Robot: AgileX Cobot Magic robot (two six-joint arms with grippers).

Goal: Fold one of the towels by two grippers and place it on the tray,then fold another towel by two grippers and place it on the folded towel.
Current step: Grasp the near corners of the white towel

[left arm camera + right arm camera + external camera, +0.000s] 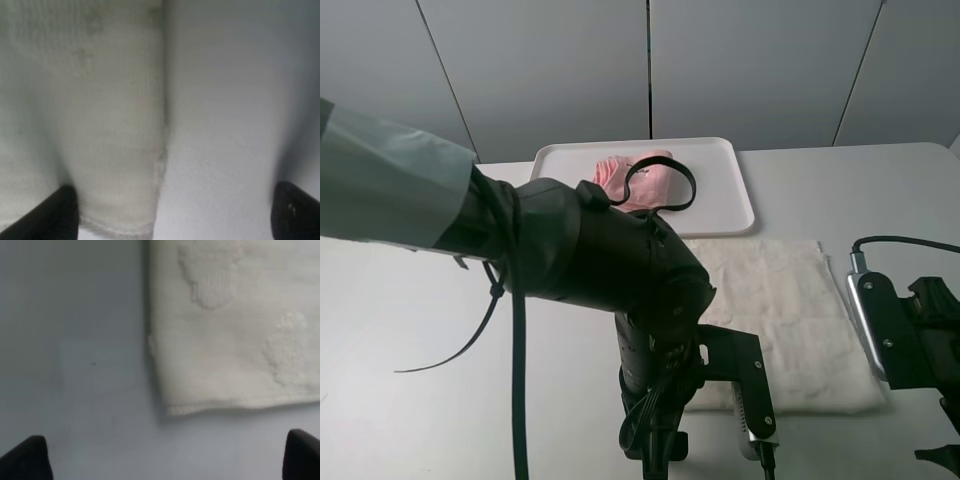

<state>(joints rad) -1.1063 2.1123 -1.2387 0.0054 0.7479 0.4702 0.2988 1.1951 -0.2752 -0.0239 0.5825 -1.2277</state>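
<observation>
White counter [410,400] before grey wall panels | white tray [725,185] at far side, bearing folded pink towel [638,180] | cream towel [790,320] flat on counter, just beside tray | left pincer [172,215] spread wide, empty, straddling cream towel's corner edge | right pincer [165,460] spread wide, empty, over bare counter beside another corner

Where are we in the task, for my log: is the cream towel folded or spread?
Spread: the cream towel lies flat on the table as a wide rectangle, in front of the tray.
</observation>
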